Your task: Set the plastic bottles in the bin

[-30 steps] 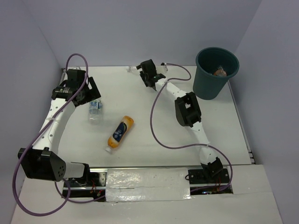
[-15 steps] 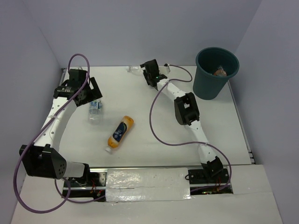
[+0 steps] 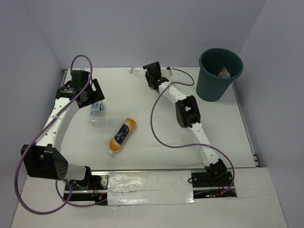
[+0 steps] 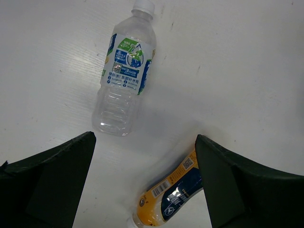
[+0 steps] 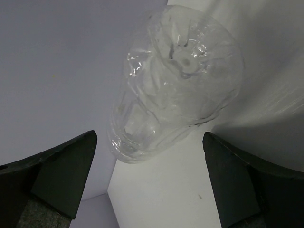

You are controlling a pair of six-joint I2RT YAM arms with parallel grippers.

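A clear labelled bottle (image 3: 96,113) (image 4: 124,76) with a blue, green and white label and a white cap lies flat on the left part of the white table, cap toward the far edge. Near it, toward the middle, an orange bottle (image 3: 122,136) (image 4: 173,199) with a dark label lies on its side at a slant, white cap at the near-left end. A clear bottle (image 3: 137,70) (image 5: 175,80) without a label, slightly crumpled, lies at the far edge by the back wall. The dark teal round bin (image 3: 211,88) stands upright at the far right; a fourth bottle (image 3: 223,73) lies inside it
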